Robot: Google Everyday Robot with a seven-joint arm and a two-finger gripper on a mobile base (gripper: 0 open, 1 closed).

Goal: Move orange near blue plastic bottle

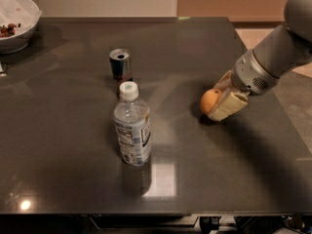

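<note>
Grasp step | orange (209, 101) being held in closed gripper (218, 100), well right of blue plastic bottle (131, 130) | leftward carry likely being called for

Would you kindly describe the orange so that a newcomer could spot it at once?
Start at the dark table and look to its right side in the view, where the robot's end effector reaches in. The orange is gripped there: the only small round fruit, unlike the tall bottle and short can.
</note>
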